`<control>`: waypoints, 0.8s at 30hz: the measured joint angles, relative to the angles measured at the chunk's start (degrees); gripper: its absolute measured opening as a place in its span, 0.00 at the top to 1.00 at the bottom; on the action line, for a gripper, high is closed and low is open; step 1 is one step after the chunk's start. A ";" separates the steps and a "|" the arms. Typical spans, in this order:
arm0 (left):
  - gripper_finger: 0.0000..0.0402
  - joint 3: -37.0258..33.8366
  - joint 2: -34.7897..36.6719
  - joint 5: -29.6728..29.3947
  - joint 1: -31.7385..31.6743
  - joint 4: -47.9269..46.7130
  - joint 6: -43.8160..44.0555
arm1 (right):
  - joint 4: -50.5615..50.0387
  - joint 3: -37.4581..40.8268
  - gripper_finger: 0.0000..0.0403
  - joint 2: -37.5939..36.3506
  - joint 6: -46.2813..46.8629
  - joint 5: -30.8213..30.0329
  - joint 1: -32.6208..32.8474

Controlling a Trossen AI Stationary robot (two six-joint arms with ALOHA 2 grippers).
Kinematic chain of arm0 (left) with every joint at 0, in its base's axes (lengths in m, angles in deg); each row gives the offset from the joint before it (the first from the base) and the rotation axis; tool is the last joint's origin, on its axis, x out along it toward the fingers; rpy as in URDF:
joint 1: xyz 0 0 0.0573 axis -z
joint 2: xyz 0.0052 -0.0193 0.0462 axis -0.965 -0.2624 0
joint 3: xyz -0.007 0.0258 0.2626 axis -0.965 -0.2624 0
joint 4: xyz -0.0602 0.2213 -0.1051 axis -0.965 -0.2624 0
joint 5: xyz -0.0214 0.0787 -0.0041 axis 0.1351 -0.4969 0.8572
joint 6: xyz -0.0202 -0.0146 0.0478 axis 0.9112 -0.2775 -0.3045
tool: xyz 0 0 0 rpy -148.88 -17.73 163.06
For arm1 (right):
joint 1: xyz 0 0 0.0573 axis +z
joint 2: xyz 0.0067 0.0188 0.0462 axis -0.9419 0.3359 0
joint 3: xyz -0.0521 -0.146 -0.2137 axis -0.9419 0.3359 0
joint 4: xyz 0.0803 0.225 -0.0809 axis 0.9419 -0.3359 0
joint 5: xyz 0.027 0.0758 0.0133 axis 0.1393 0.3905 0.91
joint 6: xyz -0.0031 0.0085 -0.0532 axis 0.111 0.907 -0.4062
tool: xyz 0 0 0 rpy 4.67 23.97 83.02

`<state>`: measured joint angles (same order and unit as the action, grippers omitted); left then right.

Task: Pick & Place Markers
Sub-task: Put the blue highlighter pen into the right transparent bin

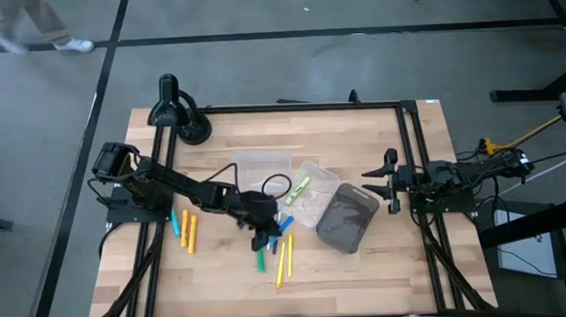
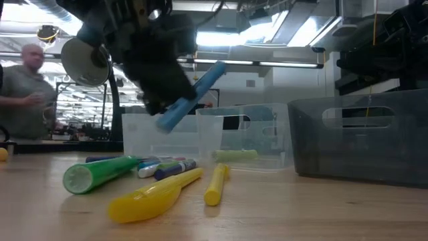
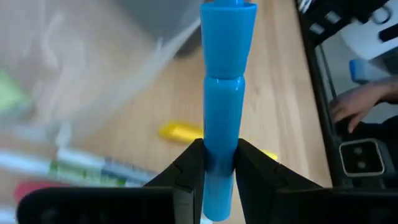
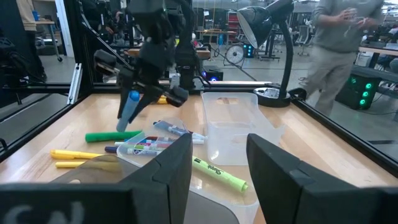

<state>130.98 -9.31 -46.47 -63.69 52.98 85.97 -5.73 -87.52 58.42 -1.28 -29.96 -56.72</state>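
My left gripper (image 1: 265,232) is over the middle of the table, shut on a blue marker (image 3: 222,93) that is lifted above the wood and slants upward in the low view (image 2: 190,97). Below and around it lie loose markers: a green one (image 2: 100,173), two yellow ones (image 2: 154,197) (image 2: 215,184) and orange and yellow ones (image 1: 185,232). A yellow-green marker (image 1: 299,187) lies in a clear tray (image 1: 314,198). My right gripper (image 4: 217,168) waits open at the table's right edge (image 1: 391,182). My left gripper pinches the blue marker's barrel (image 3: 221,146) between its two fingers (image 3: 189,168), toward the end away from the cap (image 3: 227,37). The marker runs across the fingers and sticks out on both sides of them. It is lifted clear of the table and tilted, cap end highest.
Two clear trays (image 2: 247,134) stand behind the loose markers, and a dark grey bin (image 1: 346,216) sits to their right. A black desk lamp (image 1: 179,111) stands at the far left corner. A person (image 2: 27,87) is beyond the table, and a hand (image 3: 360,106) shows at a desk.
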 joint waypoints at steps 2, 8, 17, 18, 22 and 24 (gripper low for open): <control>0.84 0.00 0.00 -1.67 -0.06 2.86 -2.34 | 0.00 0.00 0.62 -0.01 0.05 0.00 0.00; 0.84 0.00 0.00 -4.55 -1.66 10.34 -8.62 | 0.00 0.00 0.62 0.00 0.10 0.00 0.00; 0.84 0.00 0.00 -10.50 -4.25 20.06 -16.53 | 0.00 0.00 0.62 -0.01 0.06 0.00 0.00; 0.84 0.00 0.00 -11.52 -4.40 21.34 -17.46 | 0.00 0.00 0.62 0.00 0.08 0.00 0.01; 0.84 1.33 0.00 -15.55 -4.63 22.85 -21.46 | 0.00 0.00 0.62 -0.01 0.01 0.00 0.01; 0.84 3.69 0.00 -17.57 -4.63 19.90 -23.59 | 0.00 0.00 0.62 0.00 0.08 0.00 0.02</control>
<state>134.67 -9.31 -64.03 -68.33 72.88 62.38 -5.73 -87.52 58.42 -1.20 -29.96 -56.71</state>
